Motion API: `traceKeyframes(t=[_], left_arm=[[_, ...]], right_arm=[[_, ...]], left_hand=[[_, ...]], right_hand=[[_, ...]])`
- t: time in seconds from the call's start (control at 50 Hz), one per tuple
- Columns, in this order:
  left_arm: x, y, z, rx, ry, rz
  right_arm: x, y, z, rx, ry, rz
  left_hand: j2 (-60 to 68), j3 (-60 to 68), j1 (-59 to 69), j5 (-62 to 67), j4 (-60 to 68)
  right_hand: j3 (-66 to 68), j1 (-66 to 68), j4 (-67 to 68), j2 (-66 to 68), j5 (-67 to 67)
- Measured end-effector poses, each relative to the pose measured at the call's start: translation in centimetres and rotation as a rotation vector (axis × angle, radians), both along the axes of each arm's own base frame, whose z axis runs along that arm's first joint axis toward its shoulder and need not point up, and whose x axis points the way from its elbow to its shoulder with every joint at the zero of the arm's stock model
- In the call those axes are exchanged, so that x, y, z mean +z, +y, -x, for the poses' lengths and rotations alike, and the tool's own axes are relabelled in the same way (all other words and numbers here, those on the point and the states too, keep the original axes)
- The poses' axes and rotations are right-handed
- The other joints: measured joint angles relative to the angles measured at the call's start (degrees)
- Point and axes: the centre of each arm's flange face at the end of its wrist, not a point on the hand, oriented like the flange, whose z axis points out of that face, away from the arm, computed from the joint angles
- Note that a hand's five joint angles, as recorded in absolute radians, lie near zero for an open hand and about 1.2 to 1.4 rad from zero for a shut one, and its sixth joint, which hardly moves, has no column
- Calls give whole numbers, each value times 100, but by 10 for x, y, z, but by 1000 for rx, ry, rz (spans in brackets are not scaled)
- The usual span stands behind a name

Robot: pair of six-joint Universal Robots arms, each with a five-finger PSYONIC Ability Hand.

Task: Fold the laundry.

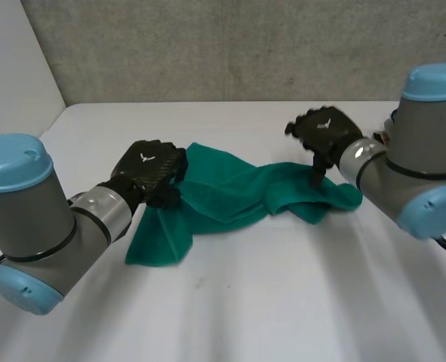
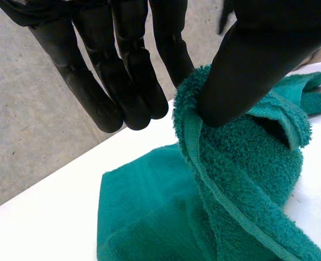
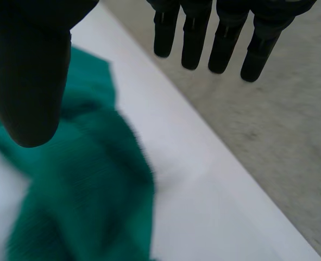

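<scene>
**Green towel lies bunched between two hands**

The green towel [image 1: 230, 192] lies crumpled across the middle of the white table [image 1: 283, 302], creased, with one flap spread flat toward the near-left. The left hand [image 1: 151, 170] is at its left part and hides the cloth beneath it. Seen from that wrist, three fingers [image 2: 127, 81] are straight and clear of the terry, while the forefinger and thumb pinch a raised hemmed fold. The right hand [image 1: 324, 132] hangs over the towel's right end, fingers [image 3: 225, 38] straight and holding nothing. Whether its thumb touches the cloth cannot be told.
</scene>
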Motion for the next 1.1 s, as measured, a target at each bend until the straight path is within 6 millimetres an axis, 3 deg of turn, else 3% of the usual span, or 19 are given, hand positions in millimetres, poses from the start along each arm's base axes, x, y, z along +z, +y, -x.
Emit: traceKeyframes(t=[0.12,0.22,0.32,0.54,0.62,0.78,0.88,0.96,1.04,1.1], left_arm=[[0,-2,1,1,1,1],[-2,-4,1,3,-1,-2],[-4,-7,-1,16,-3,-7],[-9,-18,-7,59,-7,-26],[-11,-21,-7,67,-10,-37],[-11,-28,-11,99,-19,-52],[9,-28,-24,145,-21,-50],[30,-22,-30,153,-17,-30],[39,-15,-30,137,-22,-23],[33,-16,-27,121,-45,-35]], right_arm=[[-25,26,1,160,144,3],[-49,30,-4,223,180,12],[-81,26,-17,259,181,66],[-111,4,-32,233,138,235],[-114,-4,-33,203,105,272],[-94,-8,-24,107,43,244],[-32,-9,8,-52,-58,95],[1,-3,38,-166,-86,-99],[13,5,56,-230,-55,-273],[15,7,63,-254,-16,-368]], left_hand=[[0,0,0,0,0],[0,0,0,0,0],[0,0,0,1,0],[0,0,0,1,0],[0,0,0,1,0],[0,0,0,0,0],[0,0,0,1,0],[0,0,0,1,1],[0,0,0,1,1],[0,0,0,1,1]], right_hand=[[555,593,586,526,564],[954,970,978,1000,934],[1379,1373,1385,1377,1339],[1906,1921,1910,1928,1865],[4167,4105,4189,4263,4143],[4643,4305,4708,4628,4530],[4648,4305,4713,4628,4532],[4648,4305,4714,4628,4556],[4648,4305,4714,4628,4556],[4648,4305,4714,4628,4556]])
